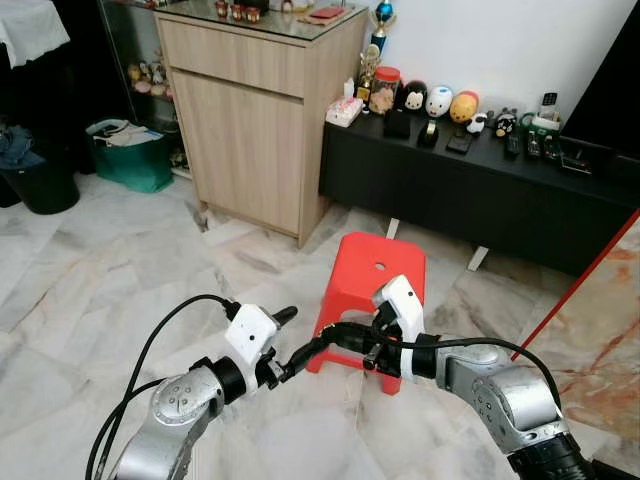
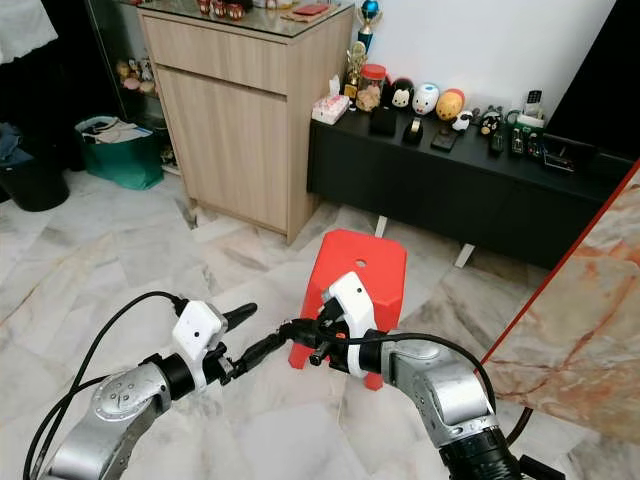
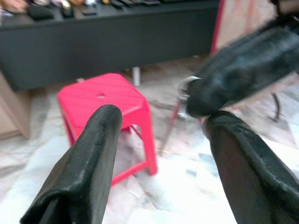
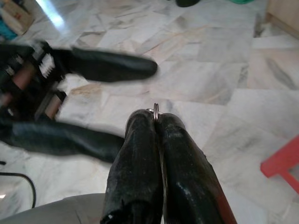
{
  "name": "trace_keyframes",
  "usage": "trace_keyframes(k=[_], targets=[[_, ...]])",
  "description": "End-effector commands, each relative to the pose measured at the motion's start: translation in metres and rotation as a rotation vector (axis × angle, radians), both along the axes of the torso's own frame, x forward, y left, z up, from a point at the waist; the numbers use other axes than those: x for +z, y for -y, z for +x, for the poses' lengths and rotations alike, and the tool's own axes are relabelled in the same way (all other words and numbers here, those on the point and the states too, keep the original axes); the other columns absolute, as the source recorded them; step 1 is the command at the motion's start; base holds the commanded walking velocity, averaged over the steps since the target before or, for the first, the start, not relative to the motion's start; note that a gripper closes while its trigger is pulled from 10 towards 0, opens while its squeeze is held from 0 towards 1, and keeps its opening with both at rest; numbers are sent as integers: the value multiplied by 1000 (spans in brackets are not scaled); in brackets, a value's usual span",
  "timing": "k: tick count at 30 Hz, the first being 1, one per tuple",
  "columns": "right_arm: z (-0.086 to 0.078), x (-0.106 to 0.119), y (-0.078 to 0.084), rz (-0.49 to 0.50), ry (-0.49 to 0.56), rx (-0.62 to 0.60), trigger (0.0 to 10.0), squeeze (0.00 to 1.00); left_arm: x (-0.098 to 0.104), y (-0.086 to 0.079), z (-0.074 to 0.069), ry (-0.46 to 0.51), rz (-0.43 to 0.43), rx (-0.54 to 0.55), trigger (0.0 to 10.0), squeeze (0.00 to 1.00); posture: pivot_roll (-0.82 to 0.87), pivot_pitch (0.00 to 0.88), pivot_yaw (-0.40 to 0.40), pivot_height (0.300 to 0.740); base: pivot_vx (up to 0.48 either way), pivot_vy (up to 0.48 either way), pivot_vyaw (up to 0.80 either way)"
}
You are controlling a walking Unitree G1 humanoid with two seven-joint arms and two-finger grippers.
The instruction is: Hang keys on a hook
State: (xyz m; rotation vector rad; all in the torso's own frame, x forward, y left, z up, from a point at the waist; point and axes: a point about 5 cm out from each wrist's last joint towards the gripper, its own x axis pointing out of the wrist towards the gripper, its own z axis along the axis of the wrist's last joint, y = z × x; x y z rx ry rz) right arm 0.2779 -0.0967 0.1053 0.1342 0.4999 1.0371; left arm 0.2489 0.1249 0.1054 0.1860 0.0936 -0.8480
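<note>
My right gripper is shut on a small metal key ring, which sticks out edge-on between its fingertips; the keys themselves are hidden. My left gripper is open, and its two black fingers stand either side of the right gripper's tips. The left wrist view shows the ring at the end of the blurred right fingers, close to the left gripper's other finger. Both grippers meet in mid-air in front of me, above the marble floor.
A red plastic stool stands just beyond the grippers. Behind it are a wooden cabinet and a low black console with figurines and remotes. A marble slab with a red edge leans at the right. A green bag sits far left.
</note>
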Motion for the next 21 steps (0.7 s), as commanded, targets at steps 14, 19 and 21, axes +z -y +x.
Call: trace_keyframes(k=[14, 19, 21], targets=[[-3, 15, 0, -50, 46, 92, 10000, 0, 2, 6, -9, -30, 79, -66, 10000, 0, 107, 0, -172, 740, 0, 0, 0], [-3, 16, 0, -69, 59, 101, 10000, 0, 2, 6, -8, -25, 70, -45, 10000, 0, 103, 0, -172, 740, 0, 0, 0], [-4, 17, 0, -64, 57, 102, 10000, 0, 3, 7, -7, -27, 68, -40, 10000, 0, 102, 0, -173, 740, 0, 0, 0]])
